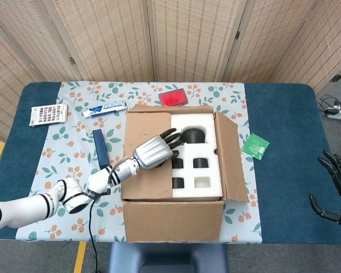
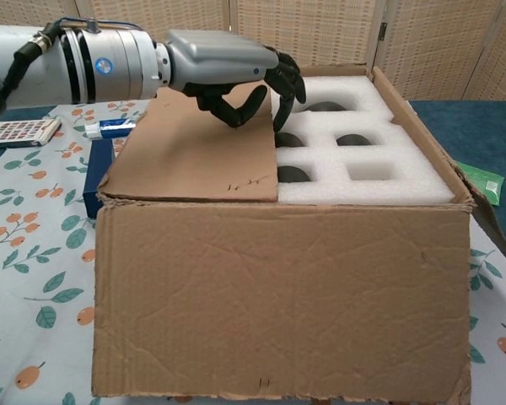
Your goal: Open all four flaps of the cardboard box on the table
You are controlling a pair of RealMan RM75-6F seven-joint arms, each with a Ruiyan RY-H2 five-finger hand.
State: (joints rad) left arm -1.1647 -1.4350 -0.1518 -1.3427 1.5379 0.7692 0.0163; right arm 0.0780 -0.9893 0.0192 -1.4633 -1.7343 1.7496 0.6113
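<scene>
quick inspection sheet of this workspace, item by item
surface: blue table with a floral cloth over its middle
job's things: cardboard box; left flap lies closed over half the white foam insert; right flap and front flap are open
clutter: red case, toothpaste tube, dark blue bar, patterned card, green packet
hands: left hand above the left flap's free edge, fingers curled, holding nothing; right hand open at the table's right edge
cables: black cable by the left arm; white cables on the floor
surroundings: woven folding screens
</scene>
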